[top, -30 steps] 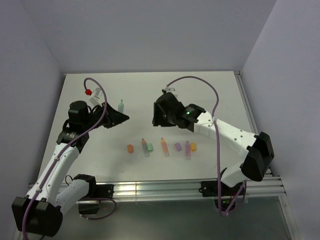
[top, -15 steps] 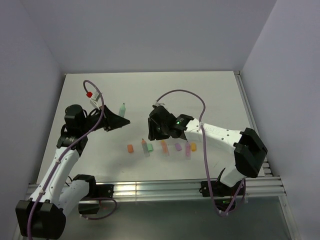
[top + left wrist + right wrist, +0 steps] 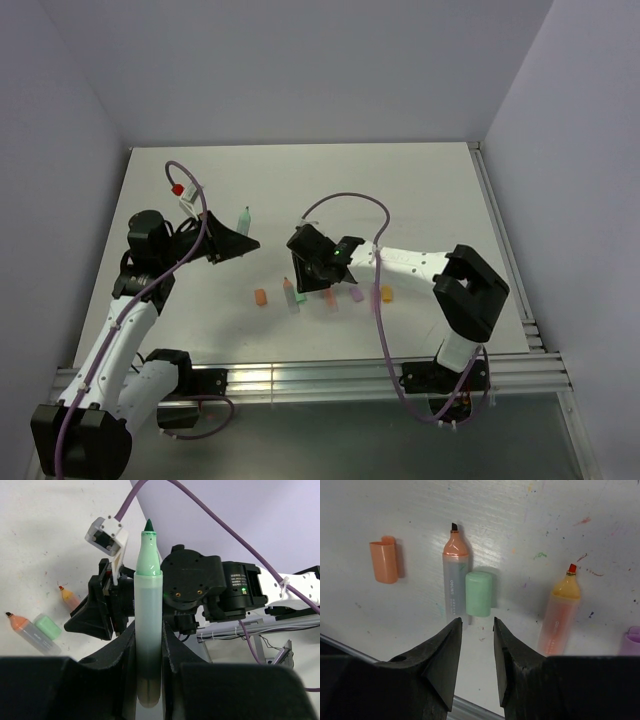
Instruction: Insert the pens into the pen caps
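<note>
Currently: left tool [image 3: 148,630] clamped on green pen [image 3: 147,600]; right tool [image 3: 476,627] narrowly parted, empty, near green cap [image 3: 479,594] on table [image 3: 580,525].

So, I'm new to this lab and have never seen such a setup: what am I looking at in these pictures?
Two robot arms are bolted to a white table. One picture looks down from above; the other two come from cameras on the wrists. The left gripper is clamped on a green pen, tip pointing out. The right gripper, jaws apart and empty, hangs near a green cap lying beside an orange pen. Another orange pen, an orange cap and a purple cap lie nearby.
</note>
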`<state>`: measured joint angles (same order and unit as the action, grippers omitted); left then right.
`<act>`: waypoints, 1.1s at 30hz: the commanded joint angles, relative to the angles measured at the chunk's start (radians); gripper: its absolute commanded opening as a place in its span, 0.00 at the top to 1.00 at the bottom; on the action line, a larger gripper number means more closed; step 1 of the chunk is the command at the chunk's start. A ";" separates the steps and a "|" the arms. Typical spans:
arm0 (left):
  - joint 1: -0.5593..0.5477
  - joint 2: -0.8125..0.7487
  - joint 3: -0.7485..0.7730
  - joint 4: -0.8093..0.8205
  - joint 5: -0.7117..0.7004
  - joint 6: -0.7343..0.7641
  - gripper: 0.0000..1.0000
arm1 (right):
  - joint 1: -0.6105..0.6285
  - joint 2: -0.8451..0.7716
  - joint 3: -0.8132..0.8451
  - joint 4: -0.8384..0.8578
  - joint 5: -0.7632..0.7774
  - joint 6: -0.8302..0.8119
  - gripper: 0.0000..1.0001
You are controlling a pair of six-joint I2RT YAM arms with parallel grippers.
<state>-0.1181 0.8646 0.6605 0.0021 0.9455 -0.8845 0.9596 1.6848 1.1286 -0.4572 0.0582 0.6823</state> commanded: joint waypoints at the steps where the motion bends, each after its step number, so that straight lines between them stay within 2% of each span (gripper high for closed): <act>1: 0.006 -0.019 0.008 0.024 0.021 0.022 1.00 | 0.007 0.019 0.003 0.034 0.003 0.002 0.60; 33: 0.006 -0.019 -0.012 0.019 0.021 0.038 1.00 | 0.008 0.138 0.003 0.072 -0.021 0.003 0.59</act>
<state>-0.1173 0.8642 0.6559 -0.0048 0.9455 -0.8734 0.9600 1.8099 1.1259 -0.4042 0.0322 0.6827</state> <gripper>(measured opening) 0.233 0.406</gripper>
